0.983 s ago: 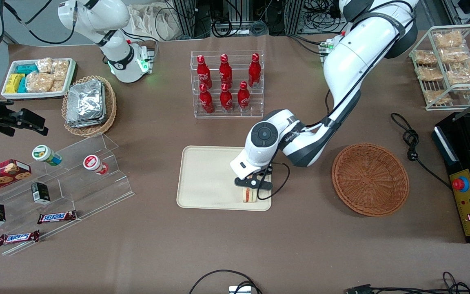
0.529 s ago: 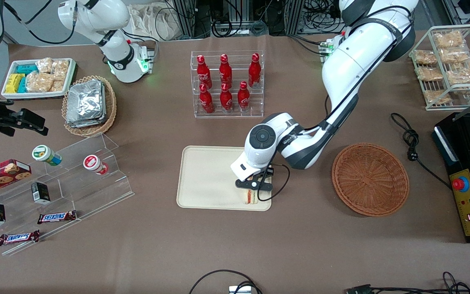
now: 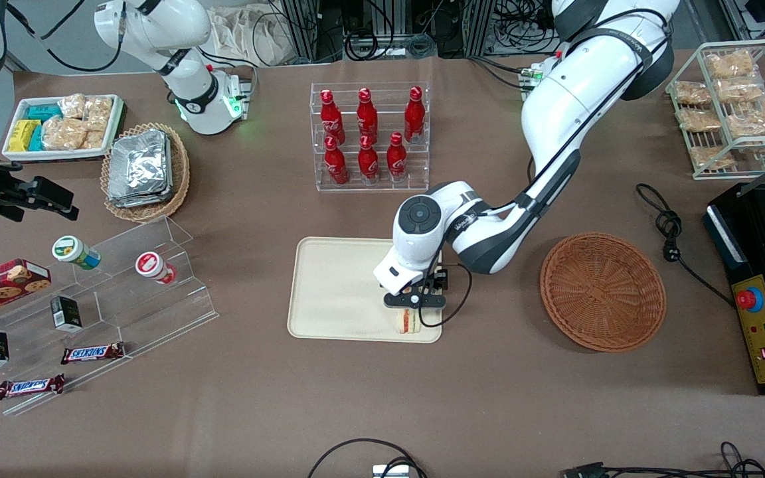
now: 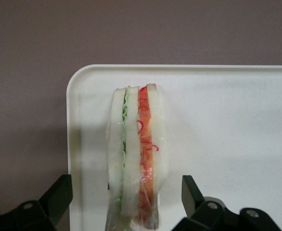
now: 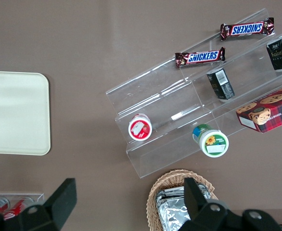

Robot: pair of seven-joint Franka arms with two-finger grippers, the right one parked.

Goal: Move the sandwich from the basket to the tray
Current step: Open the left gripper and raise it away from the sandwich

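Observation:
The clear-wrapped sandwich (image 3: pixel 408 321) (image 4: pixel 138 159) stands on its edge on the cream tray (image 3: pixel 336 292) (image 4: pixel 227 120), close to the tray's corner nearest the front camera and the brown wicker basket (image 3: pixel 603 291). My gripper (image 3: pixel 413 302) (image 4: pixel 126 192) hovers just above the sandwich, open, its two black fingers (image 4: pixel 59 195) spread wide on either side with clear gaps and touching nothing. The basket holds nothing and sits on the table toward the working arm's end.
A clear rack of red bottles (image 3: pixel 369 136) stands farther from the front camera than the tray. A tiered acrylic stand (image 3: pixel 103 305) with cups and chocolate bars lies toward the parked arm's end. A black cable (image 3: pixel 671 229) and control box (image 3: pixel 758 292) lie past the basket.
The gripper and wrist have stayed almost in place over the sandwich. The sandwich stays put on the tray.

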